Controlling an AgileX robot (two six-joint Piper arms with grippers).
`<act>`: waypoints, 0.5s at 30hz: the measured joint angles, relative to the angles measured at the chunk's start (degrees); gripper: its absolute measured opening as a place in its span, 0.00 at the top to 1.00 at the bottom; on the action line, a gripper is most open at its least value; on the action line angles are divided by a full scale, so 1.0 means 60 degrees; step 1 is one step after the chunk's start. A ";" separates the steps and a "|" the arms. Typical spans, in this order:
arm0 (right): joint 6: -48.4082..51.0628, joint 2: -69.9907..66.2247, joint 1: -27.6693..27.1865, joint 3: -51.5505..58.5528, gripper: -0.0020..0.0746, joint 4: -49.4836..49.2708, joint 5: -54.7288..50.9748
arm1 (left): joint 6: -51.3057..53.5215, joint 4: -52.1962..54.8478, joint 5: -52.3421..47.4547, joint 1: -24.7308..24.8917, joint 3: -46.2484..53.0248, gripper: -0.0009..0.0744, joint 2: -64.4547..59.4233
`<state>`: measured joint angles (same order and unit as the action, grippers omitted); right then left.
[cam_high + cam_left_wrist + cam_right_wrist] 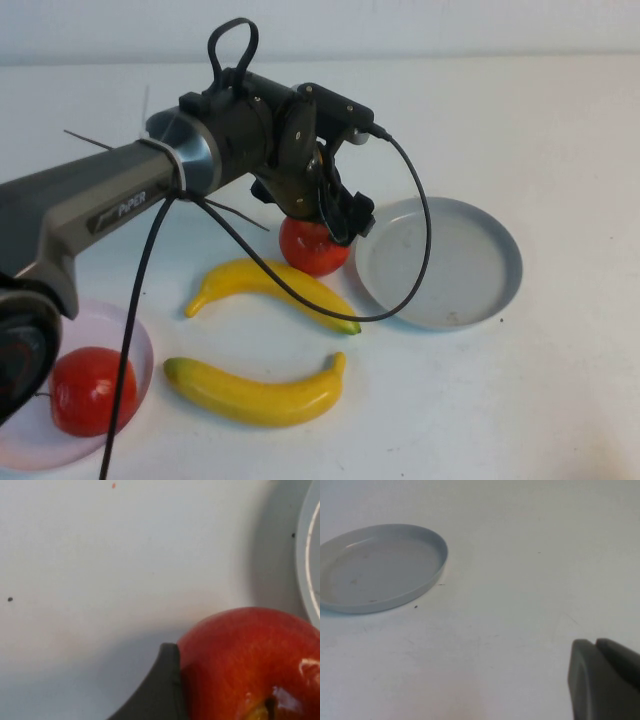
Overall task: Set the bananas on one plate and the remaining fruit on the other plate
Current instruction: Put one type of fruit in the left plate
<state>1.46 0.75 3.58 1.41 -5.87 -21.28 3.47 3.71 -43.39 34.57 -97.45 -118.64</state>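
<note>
You are partway through, with most of the sorting still ahead of you. One red apple (92,390) already sits in the translucent pink plate (140,345) at the near left corner of the table (560,120). That is the only piece in place so far.

The second apple (312,247) is near the middle of the table, just beside the left rim of the grey-blue plate (440,262) and touching or nearly touching the far banana (270,285). Your left gripper (322,222) is down on top of it. In the left wrist view one dark finger (159,690) lies against the side of that apple (250,665), with the grey plate's rim (309,555) close by, but the fingers are open around the fruit; whether it has left the table cannot be told. Judging by this, the step in hand is picking up that apple, which then has to cross over the bananas to the pink plate at the near left.

Both bananas are still on the bare table: the far one lies between the apple and the near edge, and the near banana (255,392) lies closer to the near edge, right of the pink plate. The grey-blue plate holds nothing, as the right wrist view of it (380,567) also shows.

Your right gripper (602,680) is out of the high view; its wrist camera shows it low over bare table, well apart from the grey plate, fingers pressed together and holding nothing.
</note>
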 joint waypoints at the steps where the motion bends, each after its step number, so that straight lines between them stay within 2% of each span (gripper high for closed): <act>1: 0.0000 0.0000 0.0000 0.0000 0.99 0.0000 0.0000 | 0.0022 -0.0041 0.0000 -0.0022 0.0000 0.10 -0.0059; 15: 0.0000 0.0000 0.0000 0.0000 0.99 0.0000 0.0000 | 0.0357 -0.0104 0.0028 -0.0044 -0.0102 0.11 -0.0201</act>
<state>1.46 0.75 3.58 1.41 -5.87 -21.28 5.62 3.09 -43.22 34.31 -98.06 -119.85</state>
